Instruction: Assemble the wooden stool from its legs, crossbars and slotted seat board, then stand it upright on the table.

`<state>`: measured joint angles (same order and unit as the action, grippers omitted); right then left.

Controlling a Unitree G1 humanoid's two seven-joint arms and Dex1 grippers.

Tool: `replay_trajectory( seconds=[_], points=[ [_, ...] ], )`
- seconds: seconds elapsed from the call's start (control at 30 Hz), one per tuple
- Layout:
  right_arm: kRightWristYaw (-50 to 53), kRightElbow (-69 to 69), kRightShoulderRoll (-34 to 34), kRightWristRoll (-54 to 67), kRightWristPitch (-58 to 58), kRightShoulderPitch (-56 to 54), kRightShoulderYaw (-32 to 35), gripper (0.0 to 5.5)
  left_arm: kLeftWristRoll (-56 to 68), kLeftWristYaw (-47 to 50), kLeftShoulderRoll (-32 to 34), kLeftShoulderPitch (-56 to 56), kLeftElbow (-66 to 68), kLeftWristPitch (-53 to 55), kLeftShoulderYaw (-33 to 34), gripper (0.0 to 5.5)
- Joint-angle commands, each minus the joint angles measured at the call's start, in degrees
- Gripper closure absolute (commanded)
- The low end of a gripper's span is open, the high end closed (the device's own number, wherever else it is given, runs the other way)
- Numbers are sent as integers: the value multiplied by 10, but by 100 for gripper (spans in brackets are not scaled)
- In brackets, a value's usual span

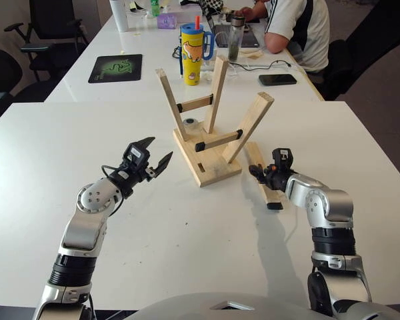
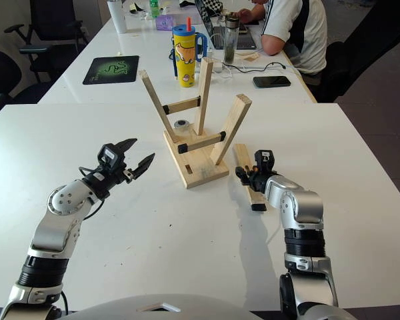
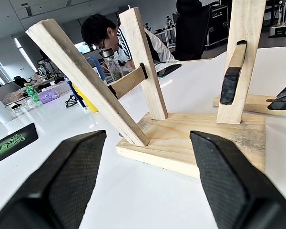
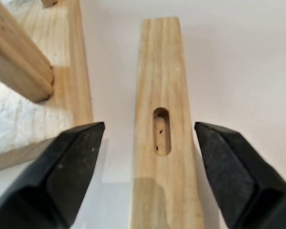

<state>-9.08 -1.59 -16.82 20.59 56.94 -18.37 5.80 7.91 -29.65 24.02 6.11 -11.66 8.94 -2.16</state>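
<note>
White table [image 1: 67, 153], head view. Item one: seat board [image 1: 217, 170], flat at twelve o'clock from me, underside up, with three legs [image 1: 250, 127] standing splayed in it and two crossbars [image 1: 219, 140], one bridging two legs, the other jutting from the third with its far end free. Item two: loose leg [image 1: 255, 155], lying on the table at three o'clock of the board, just beside its edge. My left gripper [image 1: 159, 151] hangs at nine o'clock of the board, near it and apart from it. My right gripper [image 1: 259, 173] sits low over the loose leg. Beyond, at twelve o'clock, are a yellow mug [image 1: 195, 57] and a mouse mat [image 1: 115, 68].

Left wrist view. My left fingers [image 3: 69, 186] are spread wide with nothing between them; the board and its legs face the gap.

Right wrist view. My right fingers [image 4: 74, 162] are parted wide, one on either side of the loose leg, and grip nothing; I see no contact. A mortise [image 4: 162, 131] is cut in the leg's upper face.

Handling, by my judgement: bare softwood, light and stiff, dry enough that my pads should not slip. Only the pressed joints look delicate and may rock if the board is knocked. The best hold on the loose leg is across its narrow width, mid-length and clear of the mortise, leaving one end free for the board.
</note>
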Motion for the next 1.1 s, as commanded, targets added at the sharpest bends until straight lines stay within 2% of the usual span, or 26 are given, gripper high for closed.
replay_trajectory(
  seconds=[0.03, 0.3, 0.47, 0.7, 0.87, 1.03, 1.1],
  points=[
    [-7, 1, -15, -27, -14, 13, -23, 235, -4, 0, 1, -4, -7, 5, -2, 224],
    [-11, 27, -13, -59, -42, 14, -32, 344, -4, 1, 1, -5, -8, 5, -1, 224],
    [-3, 20, -5, -73, -107, -3, -15, 345, -2, 1, 1, -3, -7, 5, 1, 224],
    [30, -14, 2, -64, -333, -104, 79, 345, 56, 8, -22, 18, -17, 30, 36, 224],
    [-2, -46, -19, -45, -411, -190, 94, 345, 152, 31, -52, 51, -55, 86, 85, 224],
    [-108, -128, -36, 47, -377, -247, 56, 345, 352, 87, -87, 102, -126, 182, 157, 224],
    [-160, -165, -51, 80, -344, -241, 24, 345, 459, 121, -97, 125, -147, 216, 183, 198]
  ],
)
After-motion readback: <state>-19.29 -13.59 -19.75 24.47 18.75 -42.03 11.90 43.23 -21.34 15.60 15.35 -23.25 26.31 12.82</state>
